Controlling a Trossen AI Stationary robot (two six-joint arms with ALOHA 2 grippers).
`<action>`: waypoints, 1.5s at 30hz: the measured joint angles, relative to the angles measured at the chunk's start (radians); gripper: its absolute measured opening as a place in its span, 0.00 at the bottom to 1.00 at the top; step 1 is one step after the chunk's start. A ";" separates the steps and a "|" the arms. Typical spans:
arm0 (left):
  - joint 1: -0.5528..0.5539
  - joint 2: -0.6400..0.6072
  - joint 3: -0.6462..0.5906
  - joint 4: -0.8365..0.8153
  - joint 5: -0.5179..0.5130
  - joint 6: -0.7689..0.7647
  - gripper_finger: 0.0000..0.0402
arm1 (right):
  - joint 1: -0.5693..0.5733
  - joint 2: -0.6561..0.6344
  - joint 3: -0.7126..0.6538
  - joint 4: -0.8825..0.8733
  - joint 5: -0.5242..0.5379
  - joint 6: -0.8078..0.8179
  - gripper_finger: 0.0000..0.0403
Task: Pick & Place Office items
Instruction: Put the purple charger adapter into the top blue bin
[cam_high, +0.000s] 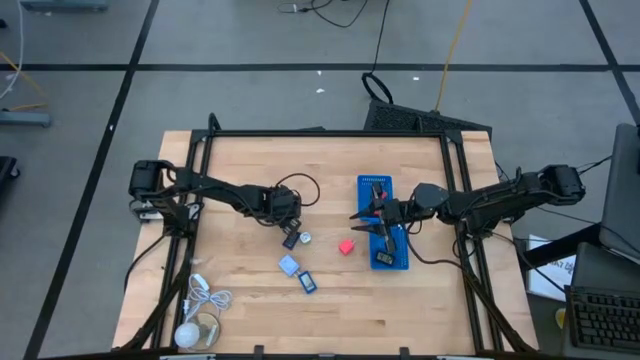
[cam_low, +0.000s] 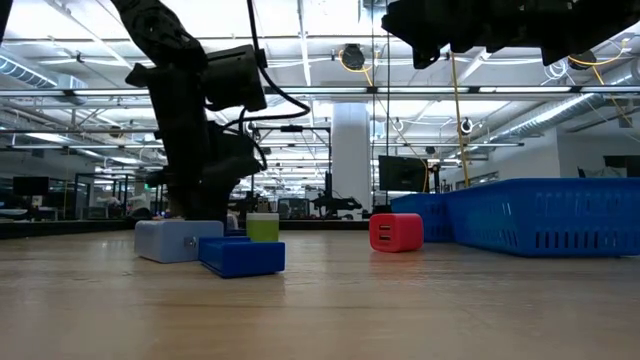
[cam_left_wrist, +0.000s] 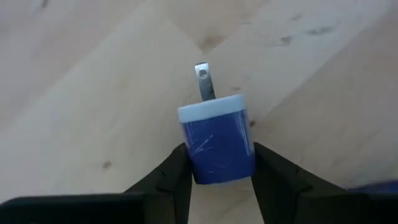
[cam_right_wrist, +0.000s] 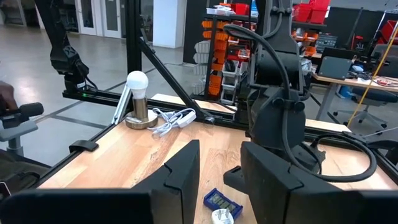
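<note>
The blue charger (cam_left_wrist: 217, 143) lies on the table between the fingers of the left gripper (cam_left_wrist: 219, 177), which clench its flat sides. It looks light, stiff and smooth, so this side grip suits it, away from the prong.

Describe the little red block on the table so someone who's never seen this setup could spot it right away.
Start at the long blue tray on the right half of the wooden table. Just beside the tray's left wall, toward the table's middle, sits the red block, alone on bare wood. It is the only red piece outside the tray; the blue and grey pieces lie farther left.
</note>
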 joint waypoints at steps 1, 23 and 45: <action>0.000 -0.005 0.000 0.001 0.001 0.044 0.33 | 0.000 0.000 0.000 0.000 0.001 0.000 0.26; -0.102 -0.338 -0.002 0.386 0.427 0.302 0.33 | 0.023 0.363 0.072 0.293 0.206 -0.206 0.49; -0.140 -0.325 -0.002 0.452 0.480 0.274 0.33 | 0.083 0.546 0.289 0.172 0.207 -0.394 0.57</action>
